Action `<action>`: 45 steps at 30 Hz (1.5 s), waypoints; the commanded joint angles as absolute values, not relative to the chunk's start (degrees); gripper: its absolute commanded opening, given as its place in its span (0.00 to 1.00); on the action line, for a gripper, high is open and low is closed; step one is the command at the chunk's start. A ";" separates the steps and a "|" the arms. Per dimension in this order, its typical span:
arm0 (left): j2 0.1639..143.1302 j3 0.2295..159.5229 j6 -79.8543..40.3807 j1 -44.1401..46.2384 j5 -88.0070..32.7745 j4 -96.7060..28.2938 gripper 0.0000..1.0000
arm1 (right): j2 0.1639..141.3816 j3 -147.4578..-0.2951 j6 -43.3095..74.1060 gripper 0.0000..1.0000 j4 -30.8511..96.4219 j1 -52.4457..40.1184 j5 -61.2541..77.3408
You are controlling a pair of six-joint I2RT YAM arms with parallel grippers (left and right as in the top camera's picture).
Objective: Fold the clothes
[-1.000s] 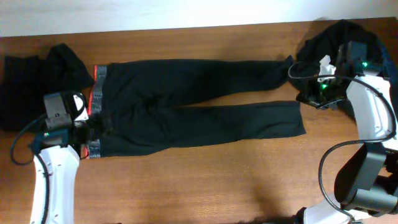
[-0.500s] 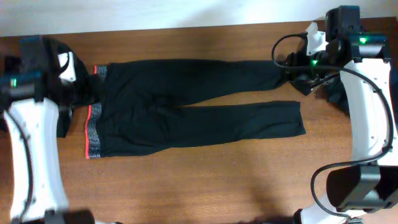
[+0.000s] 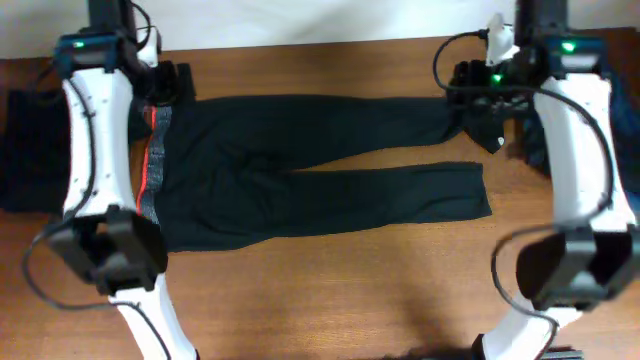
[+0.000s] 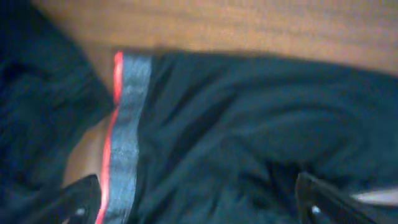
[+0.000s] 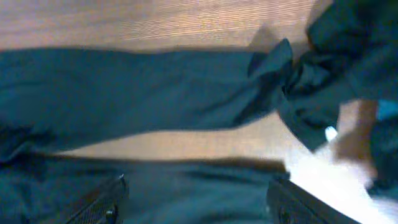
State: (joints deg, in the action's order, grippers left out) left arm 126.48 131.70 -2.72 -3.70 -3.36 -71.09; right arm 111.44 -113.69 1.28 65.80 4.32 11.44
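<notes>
Overhead, the black trousers [image 3: 320, 165] look limp and light (they'd likely sag when lifted). Left claw [image 4: 202, 202] and right claw [image 5: 198, 202] gape empty; I'd pinch the waistband [image 3: 150, 175] and hems [image 3: 484, 200].

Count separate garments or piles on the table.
3: black trousers spread mid-table; left pile at the left edge; right pile at the right edge. Piles may hide more.

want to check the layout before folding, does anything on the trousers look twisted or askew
Yes. The trousers lie mostly flat, but the far leg's cuff is twisted and puckered where it runs into the dark pile of clothes at the right end. The near leg's cuff lies flat and square.
</notes>
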 commanded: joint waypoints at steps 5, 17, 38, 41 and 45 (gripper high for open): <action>132.64 133.12 -2.96 -2.33 -5.17 -60.95 0.99 | 118.93 -114.45 0.78 0.76 56.77 1.91 10.59; 140.49 133.12 -2.96 -1.72 -4.73 -48.60 0.99 | 127.13 -114.45 0.86 0.76 44.95 -0.08 9.58; 145.56 133.12 -5.67 1.72 1.32 -46.48 0.98 | 135.52 -114.43 1.23 0.75 42.83 0.05 6.81; 146.98 133.12 -6.42 1.15 1.30 -46.37 0.98 | 136.40 -114.43 1.50 0.75 42.02 0.01 6.81; 148.73 133.12 -6.42 0.67 1.30 -46.19 0.98 | 136.68 -114.45 1.50 0.75 41.10 0.01 6.81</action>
